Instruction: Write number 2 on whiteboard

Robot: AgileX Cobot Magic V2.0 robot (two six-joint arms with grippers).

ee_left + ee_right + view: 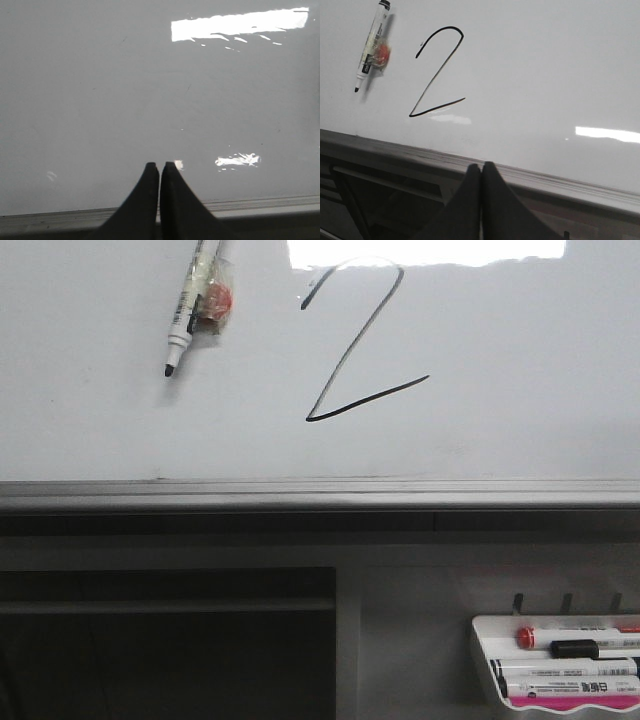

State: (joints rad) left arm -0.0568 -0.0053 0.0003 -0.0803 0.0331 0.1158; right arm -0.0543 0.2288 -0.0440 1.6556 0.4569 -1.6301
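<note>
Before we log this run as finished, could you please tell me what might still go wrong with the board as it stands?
1. The marker sits uncapped on the whiteboard beside the 2, held by neither arm; if it slips, its tip could streak the board.
2. The left pincer and right pincer are both shut near the bottom rail; a careless move might brush and smear the ink.

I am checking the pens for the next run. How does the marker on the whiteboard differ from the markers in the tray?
The marker on the whiteboard is uncapped, its black tip bare and pointing down; the markers in the tray appear capped, with red or black ends. It hangs nearly upright on the whiteboard, beside the number 2; they lie flat below the rail. It carries something reddish under clear tape; they do not. All have white barrels.
</note>
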